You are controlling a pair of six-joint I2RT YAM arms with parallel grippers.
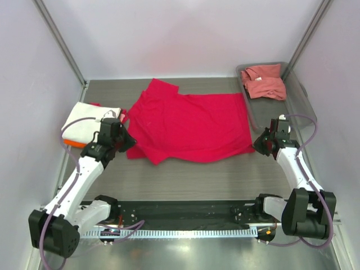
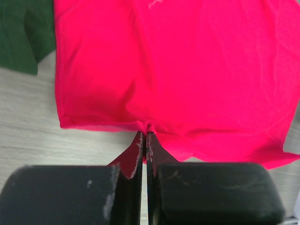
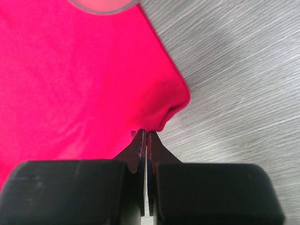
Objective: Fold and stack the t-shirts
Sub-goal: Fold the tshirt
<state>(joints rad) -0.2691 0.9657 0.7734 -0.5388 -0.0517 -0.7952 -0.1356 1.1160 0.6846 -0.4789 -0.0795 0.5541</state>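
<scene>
Grey wood-grain surface (image 1: 185, 174) lies between pale walls, and both arms reach over it from the near edge. Left claw (image 1: 127, 142) is clenched on the hem of the crimson t-shirt (image 1: 191, 126). In the left wrist view its two fingers (image 2: 139, 150) are pressed together with a small pinch of red cloth between the tips, and the shirt spreads flat away from them. Beyond this claw, ahead and to its left in that view, a piece of the dark green t-shirt (image 2: 21, 33) lies on the surface, right beside the crimson edge. Near the left claw, on its outer side, the cream-white t-shirt (image 1: 90, 115) lies folded on top of the orange t-shirt (image 1: 76, 144), of which only a thin edge shows. Right claw (image 1: 260, 144) is also clenched, grasping the opposite corner of the crimson t-shirt. The right wrist view shows the cloth gathered into a small fold at the tips. Farther out from the right claw, the grey tray (image 1: 295, 107) holds the crumpled salmon-pink t-shirt (image 1: 263, 81).
</scene>
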